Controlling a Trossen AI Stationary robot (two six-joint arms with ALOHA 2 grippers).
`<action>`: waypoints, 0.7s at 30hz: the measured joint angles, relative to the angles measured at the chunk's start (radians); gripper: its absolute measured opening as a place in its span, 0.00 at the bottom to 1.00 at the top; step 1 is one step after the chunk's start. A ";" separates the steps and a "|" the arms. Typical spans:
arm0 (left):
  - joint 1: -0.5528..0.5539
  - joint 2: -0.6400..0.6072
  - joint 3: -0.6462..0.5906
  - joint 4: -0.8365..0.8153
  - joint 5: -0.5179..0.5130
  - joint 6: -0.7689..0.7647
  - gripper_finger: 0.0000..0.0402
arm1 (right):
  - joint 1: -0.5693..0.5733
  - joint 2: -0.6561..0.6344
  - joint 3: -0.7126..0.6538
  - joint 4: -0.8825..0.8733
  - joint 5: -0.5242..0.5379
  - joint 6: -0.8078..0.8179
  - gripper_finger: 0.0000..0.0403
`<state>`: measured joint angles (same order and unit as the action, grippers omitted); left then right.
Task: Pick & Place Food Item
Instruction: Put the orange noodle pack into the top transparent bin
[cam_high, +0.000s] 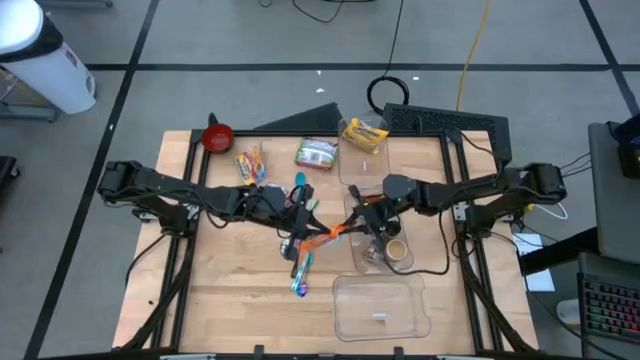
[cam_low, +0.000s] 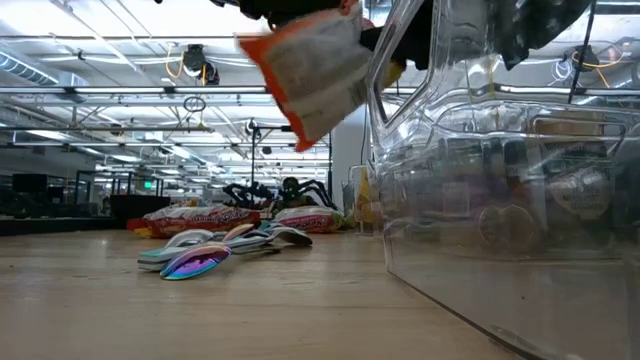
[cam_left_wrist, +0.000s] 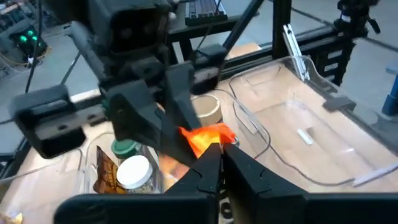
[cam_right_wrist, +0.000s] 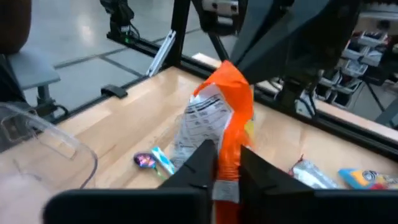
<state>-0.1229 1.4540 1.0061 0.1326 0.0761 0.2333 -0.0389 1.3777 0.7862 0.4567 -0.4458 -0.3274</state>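
Orange snack packet held in the air over the middle of the counter, between both arms, just left of the clear bins. Pinched at one end by the left tool, at the other by the right tool, both clamped on it. Best handed over cleanly: release left grip first, then carry over the far clear bin with the yellow packet before lowering.
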 joint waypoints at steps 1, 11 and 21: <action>0.000 0.000 0.000 0.006 0.000 0.021 0.06 | -0.006 -0.005 0.000 -0.003 -0.001 0.000 0.03; -0.001 -0.190 -0.003 -0.085 -0.078 0.014 0.10 | -0.098 -0.156 -0.001 -0.187 0.007 0.050 0.00; 0.021 -0.230 -0.078 -0.076 -0.210 0.007 0.10 | -0.305 -0.342 -0.157 -0.050 0.278 0.179 0.00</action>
<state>-0.1024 1.2236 0.9285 0.0564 -0.1337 0.2403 -0.3444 1.0356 0.6288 0.4067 -0.1682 -0.1481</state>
